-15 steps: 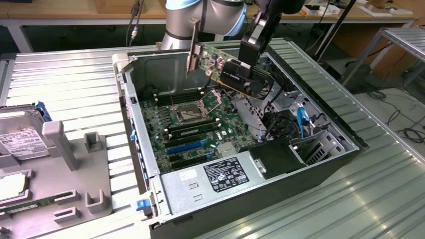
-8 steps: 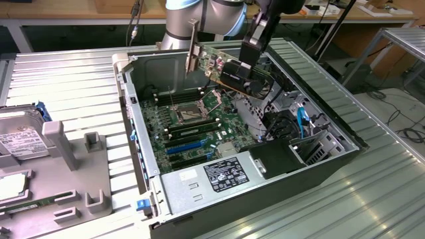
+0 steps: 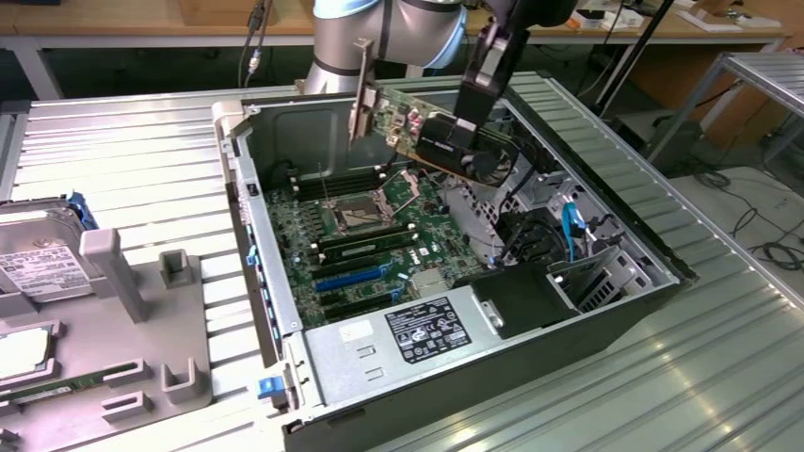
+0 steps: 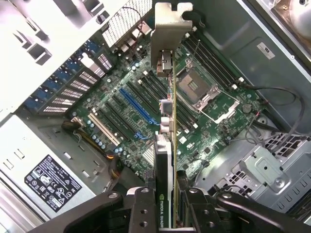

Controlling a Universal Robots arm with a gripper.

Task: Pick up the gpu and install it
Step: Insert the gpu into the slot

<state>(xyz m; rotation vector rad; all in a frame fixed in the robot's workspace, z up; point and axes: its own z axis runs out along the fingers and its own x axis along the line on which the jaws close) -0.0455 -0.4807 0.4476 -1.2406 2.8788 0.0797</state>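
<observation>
The gripper (image 4: 170, 216) is clamped on the gpu (image 4: 168, 121), one finger on each face, so the card runs edge-on away from the wrist camera with its silver bracket (image 4: 167, 34) at the far end. In the exterior view the gpu (image 3: 440, 137) hangs tilted in the air above the open case (image 3: 233, 141), clear of everything below.

Beneath it lies the motherboard (image 4: 131, 121). The long blue slot (image 4: 138, 104) sits just to one side of the card's line and at an angle to it (probably the intended seat, though the view does not settle that). My judgement: the step goes well if the card is levelled and turned until its lower edge runs parallel to the slot, bracket toward the case's rear openings, before any descent.

Room is fair over the slots. The CPU socket (image 4: 199, 90) with its raised lever lies beside the card's path, and loose cables (image 3: 571, 231) crowd the exterior view's right; the case walls stand high all round, so entry is from above only. Farther off, a hard drive (image 3: 38, 254) rests well apart at the exterior view's left.
</observation>
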